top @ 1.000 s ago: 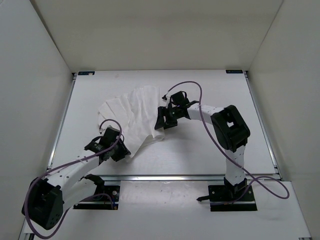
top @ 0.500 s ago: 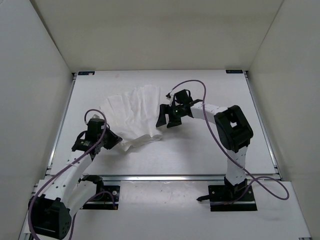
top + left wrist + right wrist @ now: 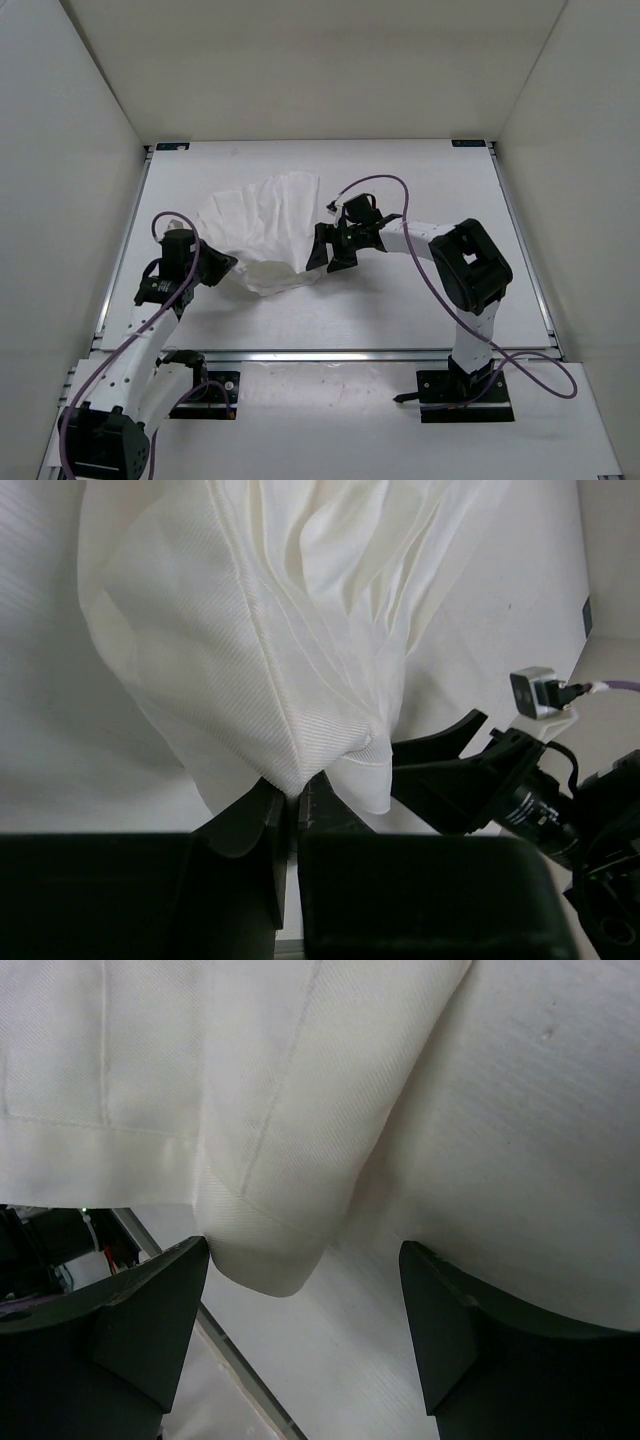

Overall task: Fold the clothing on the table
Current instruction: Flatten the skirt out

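White clothing [image 3: 265, 215] pulled further left w/ left tool [image 3: 293, 810] pinching corner.

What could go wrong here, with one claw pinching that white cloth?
The left gripper pinches only the tip of a corner of the clothing; a pull could slip it free. The right gripper stands open at another corner; closing, it may catch only one layer, leaving the fold crooked.

The overhead camera hangs above and behind the left arm [image 3: 140, 335] and right arm [image 3: 470, 265], looking down on the whole table [image 3: 380, 300]. Both wrist cameras sit close over the garment [image 3: 250, 630], which fills part of their frames. The left one also catches the right arm's end at lower right.
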{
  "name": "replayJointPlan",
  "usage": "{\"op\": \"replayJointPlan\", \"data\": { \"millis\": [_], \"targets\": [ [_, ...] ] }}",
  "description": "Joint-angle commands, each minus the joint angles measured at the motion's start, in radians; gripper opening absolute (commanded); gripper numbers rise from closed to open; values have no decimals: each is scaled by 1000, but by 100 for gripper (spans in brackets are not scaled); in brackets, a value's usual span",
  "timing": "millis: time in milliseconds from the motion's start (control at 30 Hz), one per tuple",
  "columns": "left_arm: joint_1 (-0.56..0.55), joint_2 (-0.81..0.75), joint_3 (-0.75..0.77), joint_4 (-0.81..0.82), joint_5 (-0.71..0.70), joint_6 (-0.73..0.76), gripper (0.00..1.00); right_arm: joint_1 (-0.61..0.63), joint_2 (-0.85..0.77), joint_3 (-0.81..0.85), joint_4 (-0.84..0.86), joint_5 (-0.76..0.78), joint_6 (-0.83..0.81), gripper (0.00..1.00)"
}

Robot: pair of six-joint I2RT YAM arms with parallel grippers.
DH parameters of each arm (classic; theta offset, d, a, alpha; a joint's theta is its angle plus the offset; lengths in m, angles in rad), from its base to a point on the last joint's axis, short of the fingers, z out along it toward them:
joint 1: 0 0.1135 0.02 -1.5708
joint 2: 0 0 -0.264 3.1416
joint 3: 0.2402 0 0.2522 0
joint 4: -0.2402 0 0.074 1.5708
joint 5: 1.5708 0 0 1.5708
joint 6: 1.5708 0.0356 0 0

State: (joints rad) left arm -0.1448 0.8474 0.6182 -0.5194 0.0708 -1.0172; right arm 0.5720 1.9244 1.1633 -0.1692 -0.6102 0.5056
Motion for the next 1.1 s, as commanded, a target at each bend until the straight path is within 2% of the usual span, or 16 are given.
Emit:
{"op": "replayJointPlan", "data": {
  "millis": [0, 133, 367, 667, 800, 833, 867, 900, 933, 1000, 1067],
  "targets": [
    [24, -48, 6, -2, -45, -3, 0, 11, -27, -34, 19, 21, 21, 74],
    [59, -86, 11, -50, -69, 9, 0, 25, -22, -34, 30, 36, 25, 73],
    [83, -99, -35, -25, -65, 2, 0, 52, 18, 25, 45, 40, 33, 70],
    [76, -99, -54, 1, -45, 9, 0, 65, 42, 27, 201, -6, 157, 70],
    [83, -99, -55, -5, -46, 16, 0, 75, 74, 65, 172, -2, 155, 66],
    [76, -96, -54, -10, -49, 14, 0, 74, 87, 65, 174, -11, 155, 61],
    [77, -94, -58, -4, -46, 15, 0, 83, 91, 70, 172, -17, 169, 49],
    [77, -96, -60, -2, -49, 20, 0, 78, 97, 72, 172, -22, 166, 32],
    [77, -96, -52, 1, -54, 22, 0, 77, 99, 73, 172, -17, 175, 24],
    [74, -100, -55, 2, -49, 34, 0, 74, 110, 93, 124, -16, 162, 1],
    [71, -87, -60, 22, -49, 58, 0, 48, 91, 99, 106, 15, 149, 0]
  ]
}}
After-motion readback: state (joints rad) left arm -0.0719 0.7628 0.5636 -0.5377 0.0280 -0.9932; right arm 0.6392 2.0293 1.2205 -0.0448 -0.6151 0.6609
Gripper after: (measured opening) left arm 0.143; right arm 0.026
